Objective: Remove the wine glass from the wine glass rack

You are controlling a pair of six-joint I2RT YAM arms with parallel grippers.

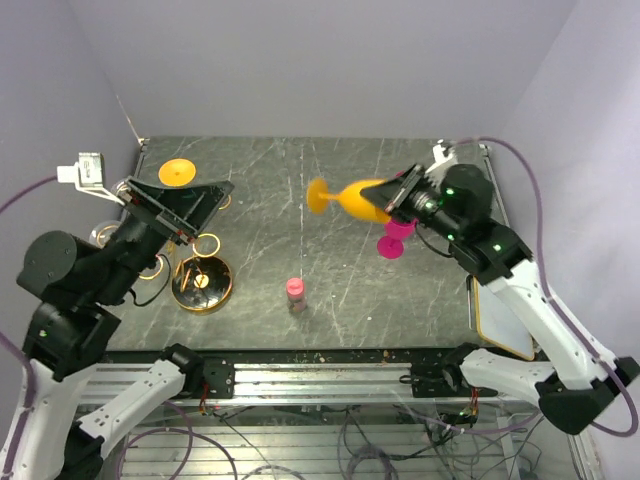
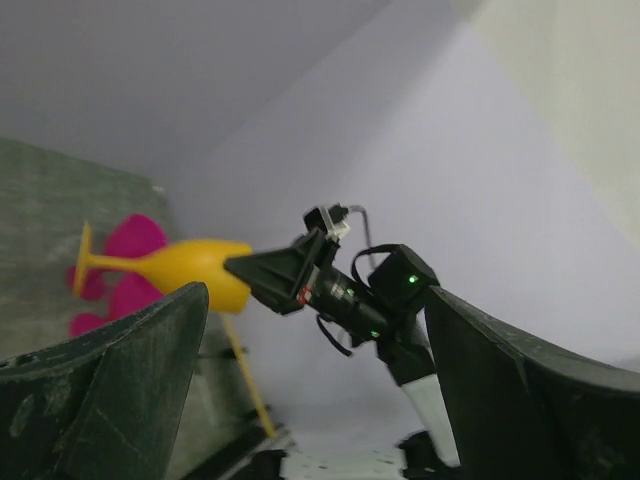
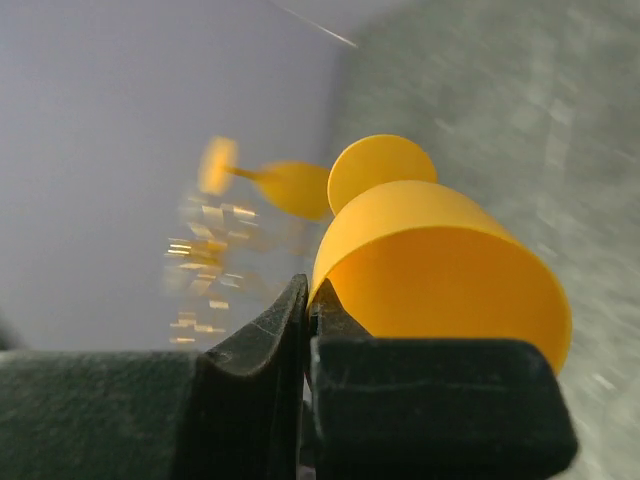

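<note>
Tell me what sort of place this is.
Probably a robot lab test cell: plain lilac walls around a dark tabletop, left arm and right arm bolted to an aluminium rail, loose cables beneath.

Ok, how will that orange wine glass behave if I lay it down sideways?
Probably light and stiff: the orange wine glass looks like opaque plastic and juts out sideways from a pinch on its rim by the right fingers. On its side, the round bowl would likely roll in an arc. That thin rim grip may slip.

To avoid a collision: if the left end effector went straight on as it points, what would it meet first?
Probably the right end effector, shut on the orange wine glass; depth is unclear.
</note>
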